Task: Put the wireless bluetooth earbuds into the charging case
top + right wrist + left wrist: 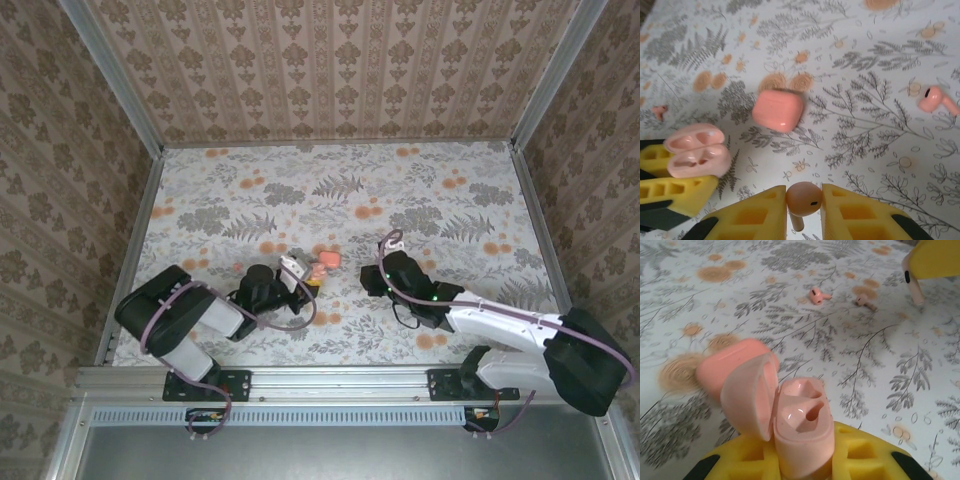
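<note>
earbud (pixel 803 197) stem toward wrist, case (pixel 802 425) perhaps upright

Tan damask-papered walls (pixel 330 60) enclose a table (pixel 450 215) covered in grey-fern, orange-blossom print.

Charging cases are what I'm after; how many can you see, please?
2: an open case held in the left gripper, and a closed case lying on the table beside it.

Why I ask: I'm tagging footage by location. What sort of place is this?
Probably a small robot test enclosure, not a home: patterned wall panels box in a floral tabletop, and an aluminium rail carries the left arm and right arm.
</note>
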Controlling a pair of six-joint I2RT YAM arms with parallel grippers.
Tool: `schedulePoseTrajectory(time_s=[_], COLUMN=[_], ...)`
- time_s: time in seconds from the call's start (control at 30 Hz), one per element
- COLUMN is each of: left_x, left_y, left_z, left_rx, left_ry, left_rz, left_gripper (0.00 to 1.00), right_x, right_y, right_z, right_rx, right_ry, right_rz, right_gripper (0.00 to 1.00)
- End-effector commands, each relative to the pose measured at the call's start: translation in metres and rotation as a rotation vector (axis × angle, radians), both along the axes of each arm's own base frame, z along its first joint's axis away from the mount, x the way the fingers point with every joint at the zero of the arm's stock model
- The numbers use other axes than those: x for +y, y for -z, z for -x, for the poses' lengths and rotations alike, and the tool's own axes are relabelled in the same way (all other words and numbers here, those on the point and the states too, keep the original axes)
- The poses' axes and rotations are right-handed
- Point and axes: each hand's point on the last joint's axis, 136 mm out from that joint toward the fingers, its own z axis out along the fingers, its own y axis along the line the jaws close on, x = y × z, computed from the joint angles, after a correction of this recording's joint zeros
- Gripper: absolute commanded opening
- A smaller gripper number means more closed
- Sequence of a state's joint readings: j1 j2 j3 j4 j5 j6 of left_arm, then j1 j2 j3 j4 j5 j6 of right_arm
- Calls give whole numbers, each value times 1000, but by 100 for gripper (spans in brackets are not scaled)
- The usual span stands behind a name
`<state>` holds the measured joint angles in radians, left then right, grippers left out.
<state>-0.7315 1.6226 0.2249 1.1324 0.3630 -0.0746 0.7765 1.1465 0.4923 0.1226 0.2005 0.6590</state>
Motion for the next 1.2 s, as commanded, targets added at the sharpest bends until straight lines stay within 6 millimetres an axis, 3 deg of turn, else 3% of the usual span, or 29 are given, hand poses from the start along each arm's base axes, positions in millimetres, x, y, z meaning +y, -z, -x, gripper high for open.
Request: schedulePoseTrajectory(time_s=[0.0, 0.17, 0.5, 0.87, 1.17], left_x=[-29, -44, -57, -64, -63], left_y=[-44, -53, -58, -69, -70], left_z=[3, 10, 6, 1, 2], left_rx=[-128, -157, -147, -148, -143], left_ry=[111, 167, 163, 158, 154], left_rz=[136, 155, 175, 205, 208], left_gripper=[14, 14, 13, 13, 13], right_x=[1, 4, 26, 44, 47], right_y=[-28, -39, -61, -65, -68], right_z=[-7, -4, -5, -8, -11], right_rx=[-127, -175, -238, -251, -263], right_ry=[-11, -44, -123, -178, -179], right_rz=[-51, -81, -181, -222, -231], right_gripper=[23, 23, 23, 23, 22])
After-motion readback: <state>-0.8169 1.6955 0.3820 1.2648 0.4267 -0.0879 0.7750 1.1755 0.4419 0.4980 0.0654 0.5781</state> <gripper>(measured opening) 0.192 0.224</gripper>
